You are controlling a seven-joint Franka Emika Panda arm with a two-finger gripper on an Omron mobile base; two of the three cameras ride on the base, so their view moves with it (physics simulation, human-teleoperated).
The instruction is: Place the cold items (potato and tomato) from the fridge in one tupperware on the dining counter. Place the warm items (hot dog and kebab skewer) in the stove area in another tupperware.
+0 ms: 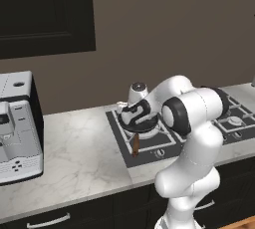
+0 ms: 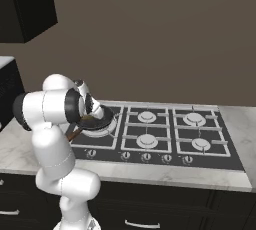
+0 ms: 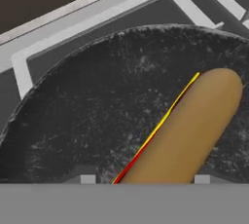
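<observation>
Hand view: the hot dog (image 3: pixel 189 130) is being straddled in the pan (image 3: pixel 97 116) by the spread tool (image 3: pixel 141 179), so rolling away is being risked.

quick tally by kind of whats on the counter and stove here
coffee machine: 1
pan: 1
hot dog: 1
stove burners: 5
total: 8

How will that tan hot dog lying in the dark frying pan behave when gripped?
The tan hot dog in its bun is rounded and elongated, so it may roll inside the dark frying pan. It looks soft, likely squashing under the gripper. Probably light.
</observation>
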